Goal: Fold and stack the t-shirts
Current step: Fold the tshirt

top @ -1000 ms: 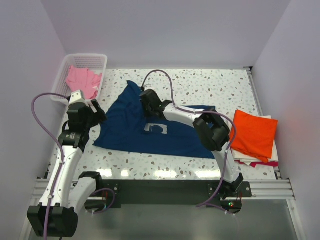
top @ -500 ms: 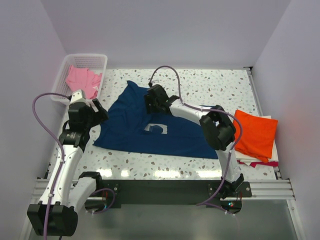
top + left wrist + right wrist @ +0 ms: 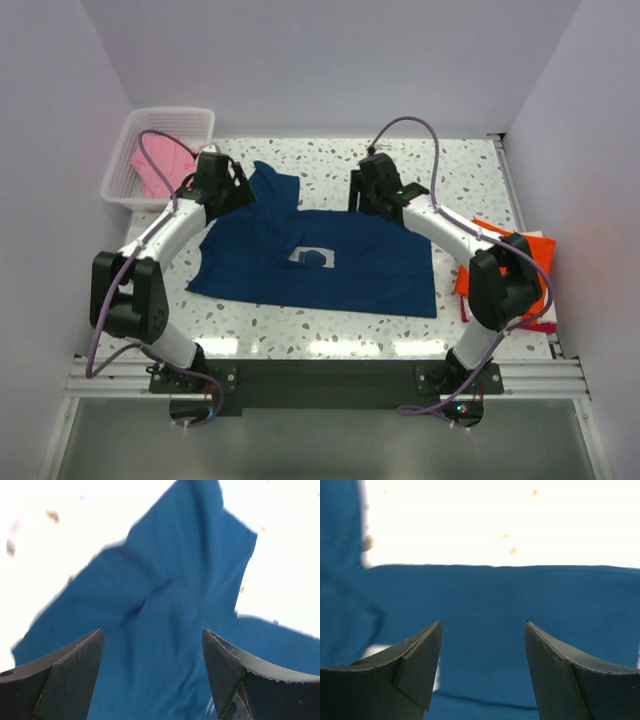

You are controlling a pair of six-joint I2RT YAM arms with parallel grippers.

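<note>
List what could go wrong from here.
1. The navy t-shirt is rumpled under the open left jaws; closing there may pinch two layers and skew the fold.
2. The right arm's elbow hangs over the folded orange t-shirt and could drag it.
3. The left arm's cable drapes over the basket and might snag.

We log clrs: navy tee [image 3: 260, 265] – plain dk blue, wrist cams same blue | chest print [image 3: 314, 257] – pale sq. | orange tee [image 3: 541, 258] – bright, plain | pink tee [image 3: 148, 175] – plain | basket [image 3: 165, 120] – white lattice | table [image 3: 450, 170] – white w/ dk & brown specks | arms [image 3: 165, 232] – white, blk jts | cables [image 3: 405, 125] – purple
</note>
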